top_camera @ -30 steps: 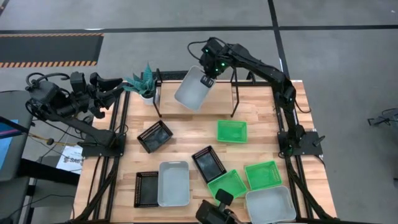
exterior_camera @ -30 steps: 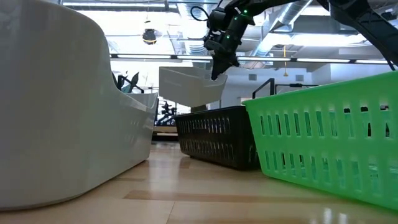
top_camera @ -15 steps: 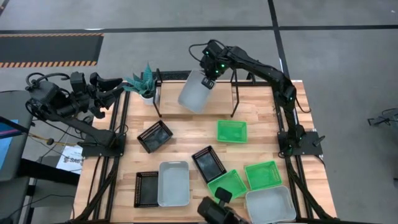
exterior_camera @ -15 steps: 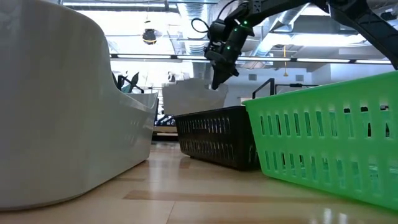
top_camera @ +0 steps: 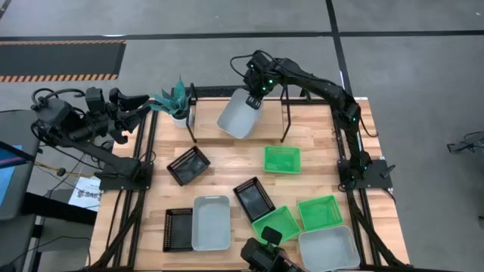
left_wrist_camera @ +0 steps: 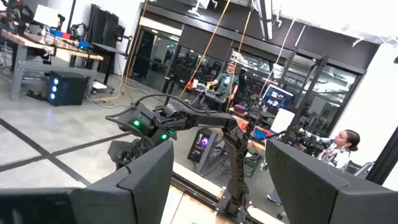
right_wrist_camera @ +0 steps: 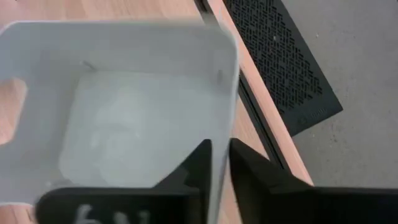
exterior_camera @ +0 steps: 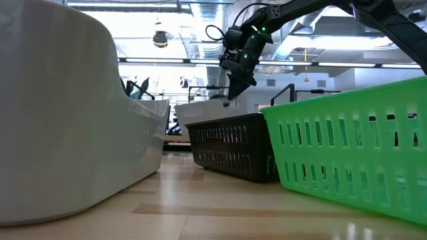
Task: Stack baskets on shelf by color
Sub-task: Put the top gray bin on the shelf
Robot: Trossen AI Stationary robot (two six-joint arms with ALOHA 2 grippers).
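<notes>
Off the surface's far left corner, the left pincer (top_camera: 144,103) waits with its fingers spread. Over the shelf (top_camera: 287,113) at the far edge, the right pincer (top_camera: 255,98) is opening around the far rim of a tilted grey-white basket (top_camera: 240,115), which is just below and nearer.

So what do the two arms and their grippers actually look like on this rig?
Both arms are dark, jointed and slim, bolted to black frames at the table's sides. The right gripper has two flat black fingers and green indicator lights by its wrist. The left gripper, off the table's left edge, carries loose black cables and broad, wedge-shaped dark fingers.
</notes>
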